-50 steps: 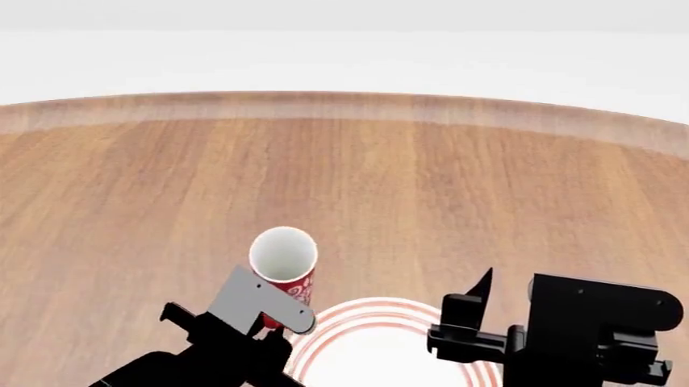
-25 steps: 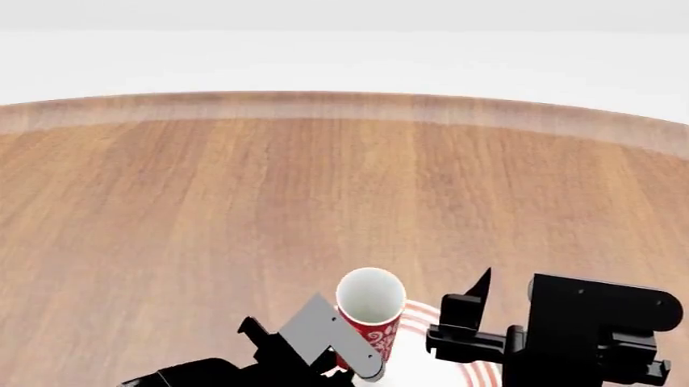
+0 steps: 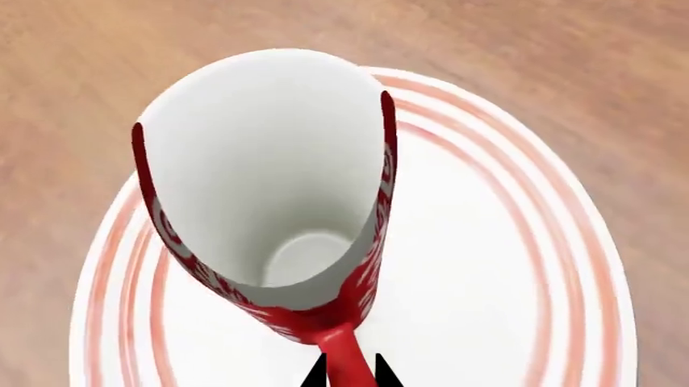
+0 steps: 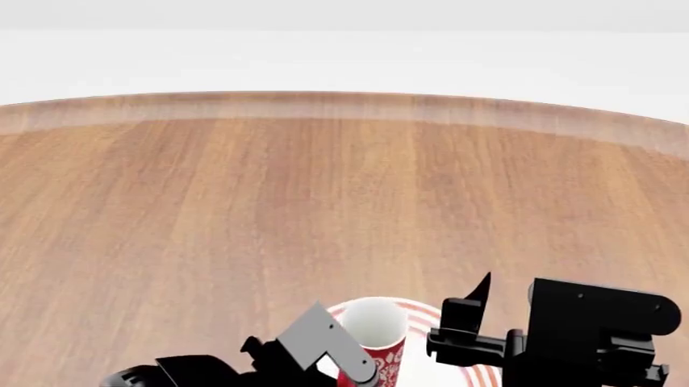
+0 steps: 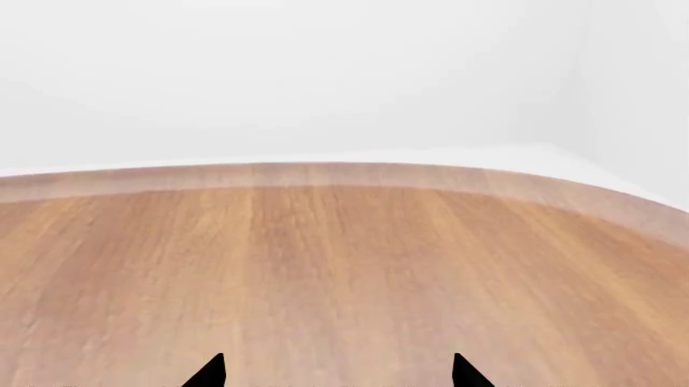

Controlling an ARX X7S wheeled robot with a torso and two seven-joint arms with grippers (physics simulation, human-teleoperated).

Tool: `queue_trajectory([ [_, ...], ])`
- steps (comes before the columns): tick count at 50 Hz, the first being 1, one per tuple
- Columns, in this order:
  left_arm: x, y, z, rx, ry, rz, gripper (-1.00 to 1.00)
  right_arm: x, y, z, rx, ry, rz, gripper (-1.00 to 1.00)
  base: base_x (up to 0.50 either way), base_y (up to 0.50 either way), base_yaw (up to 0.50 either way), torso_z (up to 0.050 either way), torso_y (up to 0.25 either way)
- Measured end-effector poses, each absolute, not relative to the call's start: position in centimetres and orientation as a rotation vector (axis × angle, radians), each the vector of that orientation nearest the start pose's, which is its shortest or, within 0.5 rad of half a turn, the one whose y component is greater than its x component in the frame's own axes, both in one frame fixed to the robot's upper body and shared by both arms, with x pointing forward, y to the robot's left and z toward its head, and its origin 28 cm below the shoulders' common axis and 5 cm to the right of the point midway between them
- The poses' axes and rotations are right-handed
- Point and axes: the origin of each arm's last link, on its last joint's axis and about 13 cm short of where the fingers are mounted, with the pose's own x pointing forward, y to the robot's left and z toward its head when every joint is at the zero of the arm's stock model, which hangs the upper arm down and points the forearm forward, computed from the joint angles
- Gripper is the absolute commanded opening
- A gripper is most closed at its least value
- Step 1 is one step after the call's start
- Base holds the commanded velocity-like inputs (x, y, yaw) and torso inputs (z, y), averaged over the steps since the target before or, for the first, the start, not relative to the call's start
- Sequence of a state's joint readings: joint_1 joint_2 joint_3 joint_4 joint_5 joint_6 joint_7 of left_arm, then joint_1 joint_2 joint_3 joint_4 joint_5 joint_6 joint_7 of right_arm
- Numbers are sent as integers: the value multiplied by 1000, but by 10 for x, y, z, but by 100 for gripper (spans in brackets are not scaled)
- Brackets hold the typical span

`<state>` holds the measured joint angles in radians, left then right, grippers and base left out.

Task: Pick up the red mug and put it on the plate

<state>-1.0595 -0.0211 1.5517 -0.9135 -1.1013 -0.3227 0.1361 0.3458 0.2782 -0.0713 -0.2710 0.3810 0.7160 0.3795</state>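
Left gripper (image 3: 350,377) clamped on the red mug's handle, black fingertips (image 3: 315,372) either side of it. Red mug (image 3: 269,193) upright over the plate (image 3: 506,266), white inside, white floral pattern on the red wall. Can't tell if its base touches the plate. No readable text, brand or label on mug or plate, only the pattern and the red concentric rings. In the head view the mug (image 4: 373,339) sits at the bottom centre, over the plate (image 4: 425,310), on the wooden table (image 4: 323,185). Right gripper (image 5: 338,372) holds nothing, fingertips well apart, hanging above bare wood.
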Motion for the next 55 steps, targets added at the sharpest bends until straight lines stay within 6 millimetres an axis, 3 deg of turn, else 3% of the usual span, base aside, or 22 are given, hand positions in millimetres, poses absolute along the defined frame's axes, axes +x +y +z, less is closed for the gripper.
queue_trajectory([
  [26,341,122,47,309,742,-827,-100,264,-131,104,3,145,-186,100,0,0,0,0,0],
  [27,341,122,47,311,743,-828,100,264,-131,103,3,145,-186,100,0,0,0,0,0],
  [55,334,129,36,344,822,-812,100,266,-130,101,9,149,-182,100,0,0,0,0,0],
])
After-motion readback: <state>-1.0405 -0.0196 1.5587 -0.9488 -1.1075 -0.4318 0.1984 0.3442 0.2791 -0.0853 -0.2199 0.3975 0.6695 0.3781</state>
